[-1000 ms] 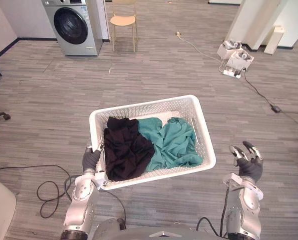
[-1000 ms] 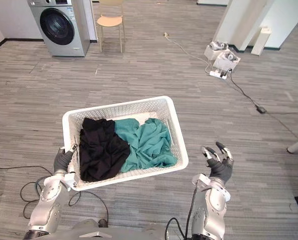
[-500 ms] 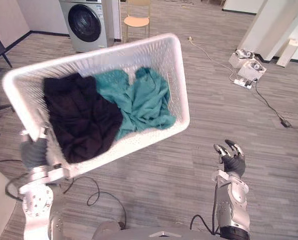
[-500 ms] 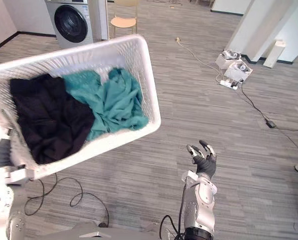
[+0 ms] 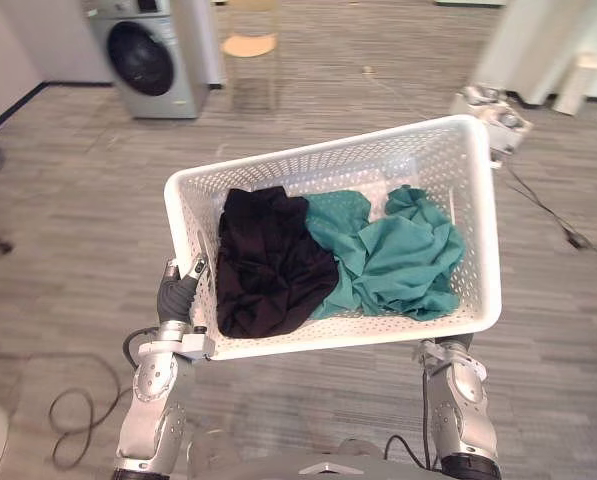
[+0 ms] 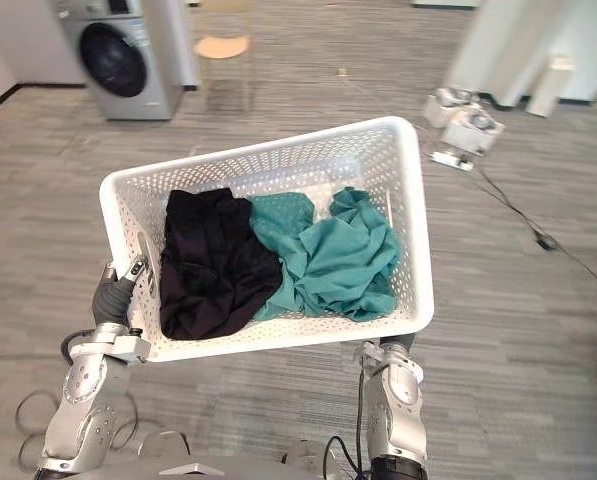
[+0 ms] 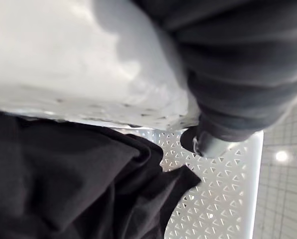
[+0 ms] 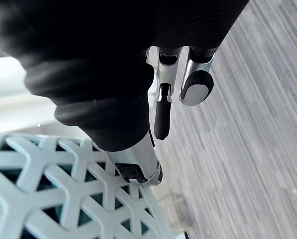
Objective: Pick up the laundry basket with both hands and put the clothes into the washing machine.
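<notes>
In left robot hand (image 5: 178, 295) — basket (image 5: 328, 160) of clothes (image 5: 398, 262).

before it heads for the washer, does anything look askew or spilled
Basket looks tilted, right end raised. The left hand grips its left rim; the right hand sits under the right end, fingers not round it. Clothes all inside.

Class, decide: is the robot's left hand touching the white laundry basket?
Touching. The left eye view shows the left hand gripping the laundry basket at its short side, fingers curled over the rim.
</notes>
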Tool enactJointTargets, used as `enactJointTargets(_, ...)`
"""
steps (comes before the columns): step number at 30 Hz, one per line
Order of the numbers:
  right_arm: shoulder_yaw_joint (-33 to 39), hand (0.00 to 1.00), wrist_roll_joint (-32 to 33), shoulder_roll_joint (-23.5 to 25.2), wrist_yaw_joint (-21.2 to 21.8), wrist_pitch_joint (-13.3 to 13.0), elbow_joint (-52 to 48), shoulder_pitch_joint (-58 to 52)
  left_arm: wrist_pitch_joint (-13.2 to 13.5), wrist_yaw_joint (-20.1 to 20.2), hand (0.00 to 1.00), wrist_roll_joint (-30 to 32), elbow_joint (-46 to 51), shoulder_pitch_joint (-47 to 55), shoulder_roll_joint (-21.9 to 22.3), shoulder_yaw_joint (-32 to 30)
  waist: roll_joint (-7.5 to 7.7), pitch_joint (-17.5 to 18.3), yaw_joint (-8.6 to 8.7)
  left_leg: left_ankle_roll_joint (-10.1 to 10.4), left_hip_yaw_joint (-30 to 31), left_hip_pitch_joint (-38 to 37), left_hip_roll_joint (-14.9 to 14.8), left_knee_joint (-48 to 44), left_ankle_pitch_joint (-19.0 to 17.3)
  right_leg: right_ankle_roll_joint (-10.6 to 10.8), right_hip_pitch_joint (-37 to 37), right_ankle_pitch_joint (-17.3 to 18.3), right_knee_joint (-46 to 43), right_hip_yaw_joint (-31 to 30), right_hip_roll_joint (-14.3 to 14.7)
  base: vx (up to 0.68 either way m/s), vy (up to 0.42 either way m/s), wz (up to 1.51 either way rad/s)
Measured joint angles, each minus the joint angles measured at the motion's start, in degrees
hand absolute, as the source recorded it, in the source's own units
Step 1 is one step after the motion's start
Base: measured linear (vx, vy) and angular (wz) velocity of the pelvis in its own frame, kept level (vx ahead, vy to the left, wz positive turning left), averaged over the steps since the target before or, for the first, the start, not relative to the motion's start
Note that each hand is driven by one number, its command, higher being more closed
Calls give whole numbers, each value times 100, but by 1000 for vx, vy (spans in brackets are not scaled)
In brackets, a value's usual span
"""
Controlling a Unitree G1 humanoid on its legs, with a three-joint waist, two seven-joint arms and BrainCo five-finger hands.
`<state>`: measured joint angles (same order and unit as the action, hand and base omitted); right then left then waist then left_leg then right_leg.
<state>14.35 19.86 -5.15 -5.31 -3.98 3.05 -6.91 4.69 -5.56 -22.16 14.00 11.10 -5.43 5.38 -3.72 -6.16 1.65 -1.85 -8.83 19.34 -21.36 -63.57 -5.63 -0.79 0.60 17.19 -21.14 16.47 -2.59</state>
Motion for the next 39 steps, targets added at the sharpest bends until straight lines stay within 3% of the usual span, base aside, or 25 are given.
enactJointTargets(1, -18, 100, -1, -47, -33, 40, -36, 0, -15, 5, 100, 0, -4, -106, 4, 5, 11, -10, -8, 58, -135, 234, 202, 56, -391, 20, -202, -20, 257, -207, -5, 345, -89, -78)
enactJointTargets(2, -25, 100, -1, -50, -39, 41, -45, 1, -15, 6, 100, 0, -4, -122, 3, 3, 9, -9, -14, 69, -156, 262, 249, 137, -455, 22, -242, -21, 309, -246, -6, 427, -60, -64)
enactJointTargets(5, -185, 100, 0, -118, -114, 48, -202, 77, -13, -2, 100, 1, -5, -173, 23, -119, 15, -10, -177, 337, -189, 340, 906, 2039, -795, 28, -682, -23, 773, -551, -98, 376, 42, -60)
enactJointTargets(7, -288, 100, -3, -218, -111, 46, -212, 237, -15, -20, 100, 2, -6, -160, 157, -311, 20, -12, -246, 525, -161, 437, 1393, 4029, -277, 57, -970, -34, 1047, -634, -240, 410, 134, -49)
enactJointTargets(8, -307, 100, -4, -240, -109, 44, -208, 250, -15, -24, 100, 2, -5, -149, 181, -309, -11, 5, -290, 500, -126, 359, 1479, 4497, -31, 106, -1046, -39, 1081, -641, -244, 472, 191, -66)
enactJointTargets(9, -318, 100, -6, -212, -110, 51, -203, 249, -12, -31, 100, 4, -3, -89, 186, -308, 14, 35, -411, 369, -14, 264, 1604, 4617, 678, 452, -1183, 65, 1034, -728, -338, 512, 216, -65)
enactJointTargets(10, -324, 100, -7, -169, -110, 51, -202, 245, -12, -55, 100, 4, -4, -51, 188, -308, 45, 99, -439, 194, -15, 256, 1683, 4459, 882, 589, -1238, 150, 935, -791, -416, 646, 242, -41)
enactJointTargets(11, -353, 100, -7, -60, -105, 48, -194, 185, -13, -75, 100, 4, -99, -51, 180, -314, 281, 178, -360, 83, -68, 335, 1870, 4009, 493, 714, -1195, 223, 537, -775, -710, 557, 198, 11)
enactJointTargets(13, -306, 100, -12, 73, -109, 54, -175, 120, -51, -107, 100, 6, -195, -67, 184, -263, 451, 192, -294, -83, -110, 283, 2079, 3641, 61, 925, -788, 76, -728, -826, -1022, 566, 234, 32)
enactJointTargets(14, -270, 100, -129, 201, -101, 120, -139, 100, -120, -166, 100, 10, -277, -69, 146, -264, 605, 178, -275, -256, -192, 38, 2233, 3627, -125, 1129, -330, -478, -1987, -979, -1274, 544, 235, 23)
enactJointTargets(16, -341, 100, -236, 321, -54, 145, 59, 115, -166, -202, 100, 19, -423, -44, 103, -339, 610, 179, -250, -349, -172, -442, 2270, 3743, -326, 1188, 165, -625, -3382, -941, -1423, 454, 152, 9)
enactJointTargets(19, -498, 100, -365, 431, 71, 171, 241, 67, -175, -296, 100, 234, -416, 115, 81, -533, 560, 157, -305, -251, -172, -1480, 2205, 4367, -492, 618, 604, -188, -4007, -468, -1482, 432, 85, -28)
enactJointTargets(21, -601, 100, -439, 428, 148, 167, 229, 103, -174, -308, 100, 270, -354, 135, 24, -690, 511, 184, -291, -120, -211, -1781, 2073, 4597, -641, 380, 1175, 90, -3405, -26, -1474, 276, -54, -24)
enactJointTargets(23, -604, 100, -439, 422, 158, 169, 227, 136, -173, -302, 100, 271, -342, 136, 0, -788, 463, 161, -302, -8, -224, -1877, 1885, 4589, -817, 303, 1698, 100, -2376, 12, -1246, 221, -135, -18)
enactJointTargets(25, -645, 100, -442, 364, 156, 173, 227, 140, -173, -286, 100, 339, -366, 138, -21, -859, 375, 98, -286, 254, -239, -2115, 1617, 4642, -990, 370, 1874, -723, -57, -203, -732, 261, -175, -7)
enactJointTargets(26, -650, 100, -441, 353, 156, 173, 221, 139, -173, -281, 100, 341, -390, 131, -18, -918, 505, 144, -252, 339, -216, -2198, 1619, 4645, -1040, 370, 1860, -995, 397, -360, -670, 317, -236, 15)
enactJointTargets(27, -679, 100, -445, 293, 151, 174, 215, 116, -173, -282, 100, 399, -489, 130, -22, -981, 515, 147, -162, 521, -110, -2308, 1605, 4584, -1220, 367, 1782, -1664, 678, -682, -601, 369, -300, 39)
enactJointTargets(28, -709, 100, -444, 118, 156, 172, 181, 84, -173, -284, 100, 446, -646, 73, 61, -967, 444, 176, -98, 641, 31, -2451, 1494, 4543, -1385, 323, 1703, -2052, 484, -770, -463, 371, -311, 40)
enactJointTargets(30, -692, 100, -443, -119, 157, 173, 86, 87, -173, -276, 100, 551, -853, -46, 301, -954, 95, 227, -123, 721, 116, -2444, 1189, 4404, -1443, 192, 1799, -1620, 73, -609, -241, 384, -258, 25)
enactJointTargets(32, -695, 100, -439, -178, 170, 171, -11, 94, -173, -291, 100, 601, -994, -141, 346, -984, -40, 231, -84, 697, 282, -2103, 943, 3504, -1317, 25, 1763, -1246, -212, -400, -146, 445, -267, 27)
enactJointTargets(33, -694, 100, -405, -180, 173, 172, -7, 80, -177, -303, 100, 623, -1121, -206, 350, -1017, -102, 189, -113, 569, 332, -1757, 704, 2482, -1014, -68, 1507, -1125, -246, -247, -48, 417, -247, 16)
enactJointTargets(34, -739, 100, -352, -193, 177, 172, -8, 74, -186, -314, 100, 645, -1213, -205, 345, -1099, -162, 148, -148, 314, 299, -1411, 398, 1502, -315, -178, 1113, -1006, -145, -168, 109, 483, -262, 7)
enactJointTargets(35, -763, 100, -328, -193, 190, 171, -8, 74, -186, -327, 100, 655, -1261, -204, 346, -1159, -165, 137, -180, 208, 271, -1298, 267, 1085, 40, -231, 918, -956, -57, -156, 160, 389, -158, -2)
enactJointTargets(36, -812, 100, -244, -212, 235, 163, -30, 76, -190, -398, 100, 659, -1278, -207, 343, -1207, -179, 146, -237, 157, 247, -1006, 118, 216, 48, -278, 598, -884, 106, -126, 223, 381, -133, -1)
enactJointTargets(39, -803, 100, -172, -223, 243, 163, -272, 43, -189, -454, 100, 657, -1277, -293, 324, -1251, -132, 118, -304, -32, -187, -375, -13, -425, -369, -280, -31, -851, 677, 12, 241, 340, -82, 29)
